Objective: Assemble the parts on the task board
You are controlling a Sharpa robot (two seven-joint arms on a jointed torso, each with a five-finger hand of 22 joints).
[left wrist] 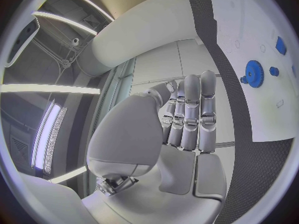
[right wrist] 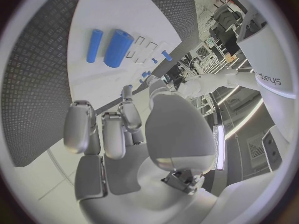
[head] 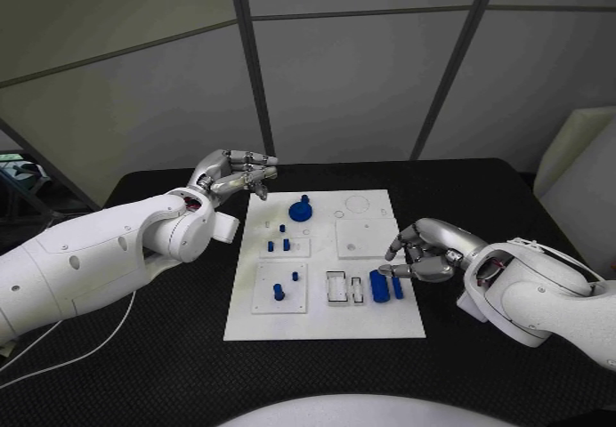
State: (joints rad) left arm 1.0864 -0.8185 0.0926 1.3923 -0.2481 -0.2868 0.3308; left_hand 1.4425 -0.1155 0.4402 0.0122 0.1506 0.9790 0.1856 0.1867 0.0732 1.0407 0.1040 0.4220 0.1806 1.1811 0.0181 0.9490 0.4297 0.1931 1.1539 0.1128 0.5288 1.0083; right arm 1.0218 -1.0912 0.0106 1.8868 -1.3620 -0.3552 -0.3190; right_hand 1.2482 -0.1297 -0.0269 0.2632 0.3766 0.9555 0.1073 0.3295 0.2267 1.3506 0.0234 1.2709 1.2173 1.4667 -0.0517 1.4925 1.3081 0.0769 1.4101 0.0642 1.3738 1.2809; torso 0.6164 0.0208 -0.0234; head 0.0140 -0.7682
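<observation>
The task board point(head: 328, 316) lies mid-counter point(head: 154, 374), with 2 loose blue cylinders point(head: 380, 286) near its right edge. The right hand point(head: 424, 253), empty with fingers loosely curled, is poised just beside them, so a pick-up seems pending. The left hand point(head: 238, 173), fingers extended and empty, is held past the board's far-left corner. A blue gear point(head: 301, 211) lies loose; nothing blocks the reach

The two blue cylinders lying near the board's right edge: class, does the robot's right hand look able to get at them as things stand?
Probably yes. The right hand hovers just beside the two blue cylinders, holding nothing, fingers loosely curled. Nothing lies between them on the white board, and the left hand is off at the far corner.
</observation>
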